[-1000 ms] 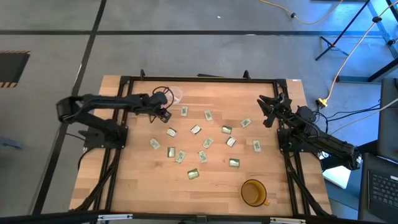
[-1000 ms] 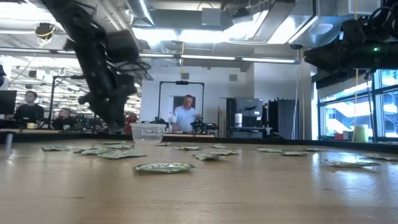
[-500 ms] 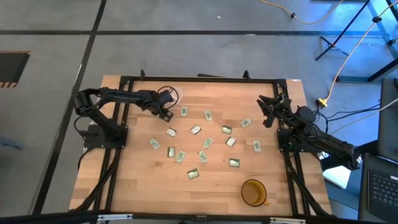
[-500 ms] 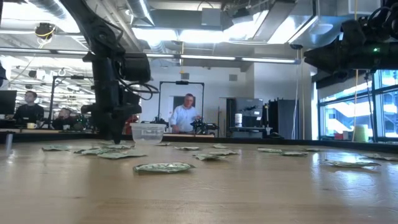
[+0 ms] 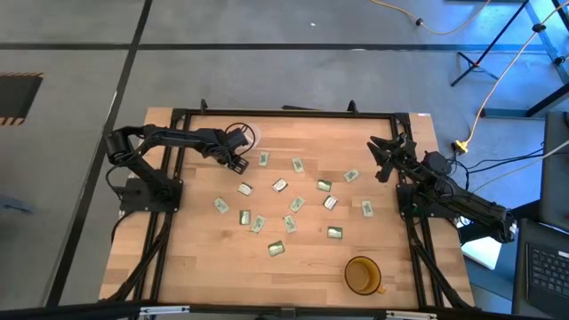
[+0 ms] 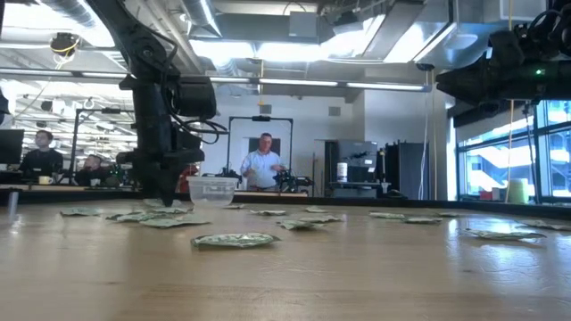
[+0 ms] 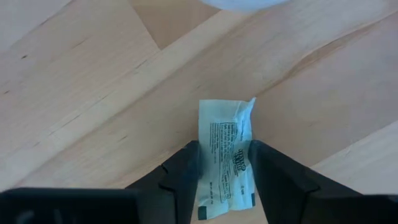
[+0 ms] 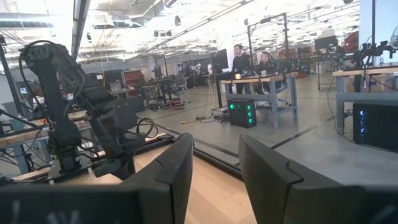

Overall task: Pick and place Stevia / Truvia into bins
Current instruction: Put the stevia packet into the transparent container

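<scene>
We record a light wooden table (image 5: 196,267) in a black frame, with two dark arms at its left and right sides. A round amber cup (image 5: 362,275) stands near the table's front right edge. A small round clear plastic cup (image 5: 249,135) sits at the far left, just beside the left gripper (image 5: 236,164). Green-and-white paper sachets (image 5: 296,204) lie scattered flat across the middle of the table, pointing every which way.

The left gripper is down at the table surface, and its fingers (image 7: 183,174) are closing around one green-and-white sachet (image 7: 227,155). In the left wrist view the sachet's long axis runs parallel to the fingers, its crumpled end pointing away from the wrist.

The right gripper (image 5: 384,158) hangs above the far right corner, fingers (image 8: 174,168) apart, holding nothing.
</scene>
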Controlling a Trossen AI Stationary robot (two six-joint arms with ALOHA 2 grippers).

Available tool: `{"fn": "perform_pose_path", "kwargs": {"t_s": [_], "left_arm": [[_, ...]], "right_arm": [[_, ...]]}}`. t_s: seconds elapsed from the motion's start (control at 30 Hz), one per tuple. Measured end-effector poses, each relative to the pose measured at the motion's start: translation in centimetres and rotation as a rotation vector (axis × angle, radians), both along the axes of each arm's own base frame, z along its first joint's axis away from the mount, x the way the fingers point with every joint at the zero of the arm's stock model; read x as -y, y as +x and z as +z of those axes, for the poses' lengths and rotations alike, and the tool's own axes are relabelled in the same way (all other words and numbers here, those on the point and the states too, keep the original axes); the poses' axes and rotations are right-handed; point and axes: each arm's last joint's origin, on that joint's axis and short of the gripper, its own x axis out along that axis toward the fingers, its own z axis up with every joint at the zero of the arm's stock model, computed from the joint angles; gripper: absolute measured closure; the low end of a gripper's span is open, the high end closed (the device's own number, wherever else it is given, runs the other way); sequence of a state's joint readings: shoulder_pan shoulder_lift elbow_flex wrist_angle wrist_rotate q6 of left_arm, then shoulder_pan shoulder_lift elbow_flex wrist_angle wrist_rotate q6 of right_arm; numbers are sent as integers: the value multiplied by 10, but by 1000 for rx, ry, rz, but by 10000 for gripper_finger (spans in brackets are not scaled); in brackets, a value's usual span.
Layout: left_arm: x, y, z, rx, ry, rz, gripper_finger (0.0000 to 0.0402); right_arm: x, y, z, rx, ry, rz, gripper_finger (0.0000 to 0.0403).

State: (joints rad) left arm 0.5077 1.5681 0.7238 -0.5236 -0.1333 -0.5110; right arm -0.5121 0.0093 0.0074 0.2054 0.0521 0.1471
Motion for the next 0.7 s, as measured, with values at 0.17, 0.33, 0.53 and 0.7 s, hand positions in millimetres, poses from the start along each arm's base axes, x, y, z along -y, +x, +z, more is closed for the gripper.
{"fn": "perform_pose_path", "kwargs": {"t_s": [0.17, 0.33, 0.53, 0.7], "left_arm": [[0, 0, 0, 0, -4, -13, 295], [1, -1, 5, 17, 3, -37, 312], [3, -4, 15, 59, 11, -43, 331], [4, -4, 19, 77, 21, -43, 347]], "right_arm": [[0, 0, 0, 0, 0, 0, 269], [0, 0, 0, 0, 1, 0, 269], [0, 0, 0, 0, 1, 0, 269], [0, 0, 0, 0, 1, 0, 269]]}}
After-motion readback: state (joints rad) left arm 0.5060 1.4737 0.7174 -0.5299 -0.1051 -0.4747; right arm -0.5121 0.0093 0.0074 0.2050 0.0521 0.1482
